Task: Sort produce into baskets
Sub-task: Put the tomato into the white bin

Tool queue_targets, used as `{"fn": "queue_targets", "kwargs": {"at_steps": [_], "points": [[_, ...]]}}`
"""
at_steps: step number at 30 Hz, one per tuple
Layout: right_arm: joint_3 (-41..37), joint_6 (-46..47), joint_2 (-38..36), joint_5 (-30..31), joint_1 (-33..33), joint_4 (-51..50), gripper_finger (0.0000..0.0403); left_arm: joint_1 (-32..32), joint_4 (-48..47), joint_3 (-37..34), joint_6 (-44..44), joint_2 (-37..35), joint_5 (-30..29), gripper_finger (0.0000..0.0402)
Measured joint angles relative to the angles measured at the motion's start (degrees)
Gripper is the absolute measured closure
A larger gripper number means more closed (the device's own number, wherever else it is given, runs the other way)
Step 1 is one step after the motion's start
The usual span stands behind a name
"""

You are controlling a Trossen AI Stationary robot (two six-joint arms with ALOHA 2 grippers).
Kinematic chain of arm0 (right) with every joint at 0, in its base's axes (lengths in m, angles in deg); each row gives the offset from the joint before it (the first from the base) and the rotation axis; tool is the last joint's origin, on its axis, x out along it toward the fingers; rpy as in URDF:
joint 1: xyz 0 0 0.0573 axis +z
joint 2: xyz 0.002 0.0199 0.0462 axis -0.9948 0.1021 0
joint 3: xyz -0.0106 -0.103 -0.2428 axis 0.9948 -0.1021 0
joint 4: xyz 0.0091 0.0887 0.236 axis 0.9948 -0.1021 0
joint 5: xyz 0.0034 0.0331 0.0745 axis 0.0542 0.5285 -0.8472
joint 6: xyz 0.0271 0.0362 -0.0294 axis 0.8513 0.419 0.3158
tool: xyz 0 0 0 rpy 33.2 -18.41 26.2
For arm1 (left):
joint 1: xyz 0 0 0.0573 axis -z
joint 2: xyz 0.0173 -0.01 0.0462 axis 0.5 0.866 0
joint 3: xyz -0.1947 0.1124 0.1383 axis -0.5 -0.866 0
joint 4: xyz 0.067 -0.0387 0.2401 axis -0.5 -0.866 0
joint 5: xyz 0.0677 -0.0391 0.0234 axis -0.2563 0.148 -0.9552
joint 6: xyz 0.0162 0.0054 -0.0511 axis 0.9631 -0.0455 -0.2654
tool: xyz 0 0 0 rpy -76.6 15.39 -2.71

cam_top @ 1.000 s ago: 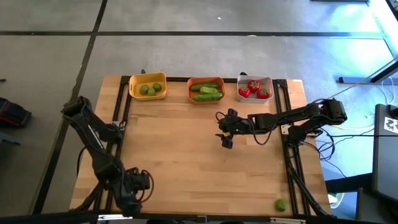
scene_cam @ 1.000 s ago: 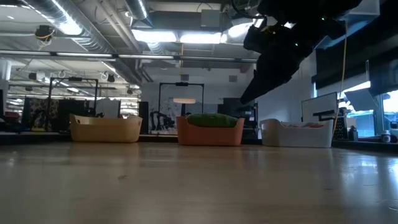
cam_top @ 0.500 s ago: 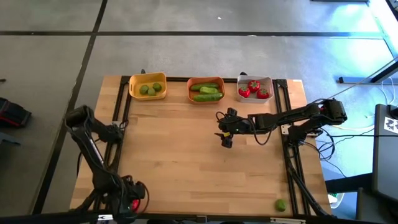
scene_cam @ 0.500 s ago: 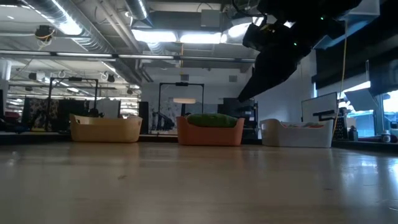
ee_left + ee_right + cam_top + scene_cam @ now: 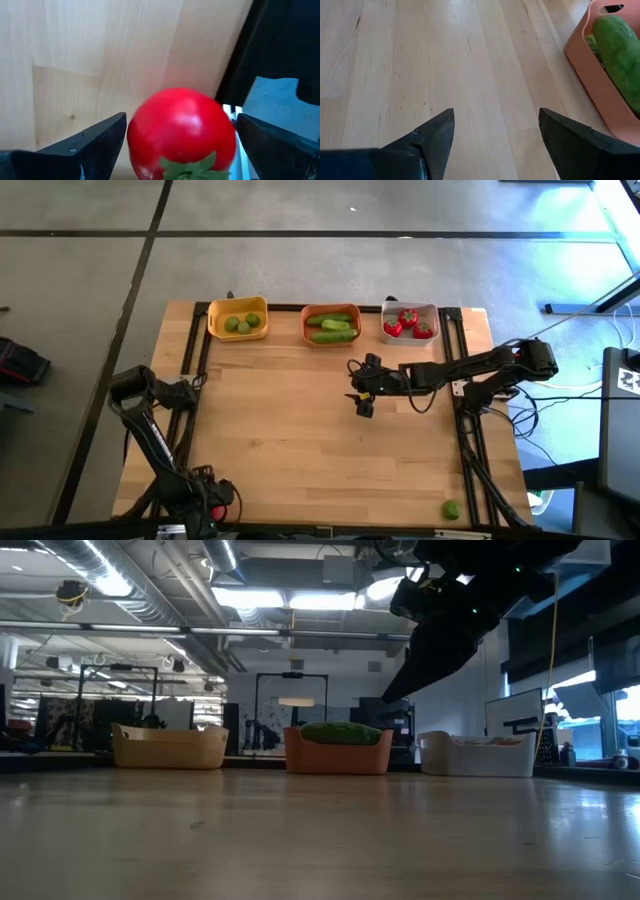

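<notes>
A red tomato (image 5: pixel 182 130) with a green stem lies on the wood at the table's near left corner. My left gripper (image 5: pixel 207 506) points down over it, open. One finger (image 5: pixel 102 132) stands on each side of the tomato, with only a thin gap. My right gripper (image 5: pixel 362 392) hangs open above the table's middle, near the orange basket (image 5: pixel 331 326) of cucumbers (image 5: pixel 620 55). The yellow basket (image 5: pixel 238 319) holds limes. The white basket (image 5: pixel 410 323) holds tomatoes. One lime (image 5: pixel 451 509) lies at the near right corner.
The three baskets stand in a row along the far edge, seen as yellow (image 5: pixel 168 748), orange (image 5: pixel 338 750) and white (image 5: pixel 477 754) in the low view. Dark frame rails (image 5: pixel 470 450) run along the table's left and right sides. Bare wood lies between the two arms.
My left gripper has moved toward the table's near edge and gone down, still open, until its fingers stand around the red tomato. The tomato has stayed where it lay.
</notes>
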Motion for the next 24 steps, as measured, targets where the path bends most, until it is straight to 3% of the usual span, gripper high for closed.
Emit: {"fn": "queue_targets", "kwargs": {"at_steps": [5,12,20,24], "points": [[0.00,0.00,0.00,-0.01,-0.02,0.06,0.0123,0.00,0.02,0.00,-0.36,0.85,1.43,0.0040],[0.00,0.00,0.00,-0.02,-0.01,0.20,0.0123,-0.83,-3.80,0.00,-2.98,0.77,5.56,0.0111],[0.00,0.00,0.00,-0.02,-0.01,0.39,0.0123,-7.54,-9.81,0.00,-0.44,-3.78,5.73,0.0111],[0.00,0.00,0.00,-0.04,0.00,1.45,0.0123,-11.74,-14.96,0.00,2.82,-8.55,1.44,0.0113]]}}
